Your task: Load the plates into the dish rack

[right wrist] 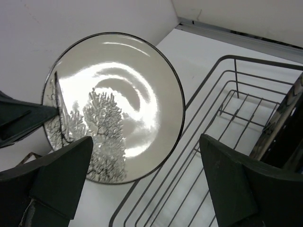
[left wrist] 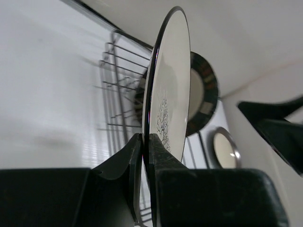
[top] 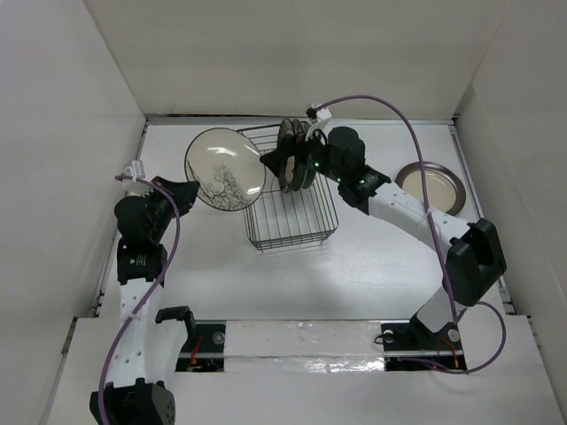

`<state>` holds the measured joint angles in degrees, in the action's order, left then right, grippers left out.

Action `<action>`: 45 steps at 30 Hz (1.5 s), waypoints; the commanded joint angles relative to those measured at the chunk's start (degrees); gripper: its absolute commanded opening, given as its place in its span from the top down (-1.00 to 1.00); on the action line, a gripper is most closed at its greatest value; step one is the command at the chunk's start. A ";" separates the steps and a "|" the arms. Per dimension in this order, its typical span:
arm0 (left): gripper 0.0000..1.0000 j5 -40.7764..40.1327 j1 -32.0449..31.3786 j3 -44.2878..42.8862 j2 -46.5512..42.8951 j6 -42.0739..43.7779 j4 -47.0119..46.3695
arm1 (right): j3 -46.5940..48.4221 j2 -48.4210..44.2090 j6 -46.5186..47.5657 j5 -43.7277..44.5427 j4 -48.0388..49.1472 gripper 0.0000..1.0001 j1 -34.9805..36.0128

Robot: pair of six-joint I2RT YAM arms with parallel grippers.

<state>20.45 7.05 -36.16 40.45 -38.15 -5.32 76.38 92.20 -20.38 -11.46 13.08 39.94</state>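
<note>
My left gripper (top: 186, 189) is shut on the rim of a dark-rimmed cream plate with a black tree pattern (top: 224, 168) and holds it tilted in the air at the left edge of the dark wire dish rack (top: 292, 217). In the left wrist view my left gripper (left wrist: 146, 142) pinches the plate (left wrist: 170, 94) edge-on. My right gripper (top: 276, 164) is open and empty over the rack's far end, next to several plates standing upright in the rack (top: 297, 152). In the right wrist view the held plate (right wrist: 118, 99) and the rack wires (right wrist: 222, 118) show. A grey-brown rimmed beige plate (top: 431, 186) lies flat at the right.
White walls enclose the table on the left, back and right. The right arm's elbow (top: 474, 252) hangs over the table's right side. A plate with a dark patterned edge (left wrist: 203, 94) stands in the rack behind the held plate.
</note>
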 commanded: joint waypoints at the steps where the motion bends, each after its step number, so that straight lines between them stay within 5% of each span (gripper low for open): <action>1: 1.00 12.94 -0.28 -4.09 -0.63 -6.31 -18.31 | 3.86 1.40 -1.06 -5.41 2.39 -0.99 -2.15; 9: 1.00 22.26 -2.74 -3.65 0.33 -8.87 -28.85 | 5.01 3.42 1.22 -8.83 1.24 -0.99 -3.56; 14: 1.00 25.87 -3.36 -3.04 1.12 -10.63 -32.64 | 0.97 2.72 -0.09 -21.65 8.61 -0.85 -4.70; 17: 1.00 25.87 -3.36 -2.25 1.30 -10.89 -33.52 | -2.54 1.75 -2.12 -27.29 13.80 -0.43 -5.40; 21: 1.00 23.68 -3.36 -1.02 1.39 -10.01 -32.91 | -5.10 0.79 -2.64 -31.16 16.62 0.66 -5.93; 23: 1.00 22.53 -3.36 -1.10 2.35 -9.58 -30.90 | -5.80 0.61 -3.26 -32.30 17.15 1.00 -5.93; 27: 0.62 18.41 -3.36 -1.45 2.62 -7.56 -27.12 | -7.65 -0.44 -5.89 -33.01 20.14 1.00 -6.46; 31: -0.34 14.63 -3.36 -2.42 2.44 -4.92 -22.65 | -7.39 -3.51 -6.51 -27.85 18.47 1.00 -7.07; 33: -0.56 12.44 -3.36 -3.82 2.27 -3.26 -19.13 | -6.43 -5.97 -6.16 -23.81 16.11 1.00 -7.60; 40: -0.77 -2.85 -3.36 -9.36 1.66 1.41 -8.57 | -0.98 -11.08 -1.68 -4.41 4.51 1.00 -7.60; 45: -0.72 -2.78 -4.41 -7.52 1.48 2.11 -9.27 | 7.19 -8.54 3.23 14.24 -5.33 1.00 -4.35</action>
<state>19.77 3.62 -43.16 42.35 -38.09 -14.39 75.37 84.99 -20.27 -12.58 6.13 33.54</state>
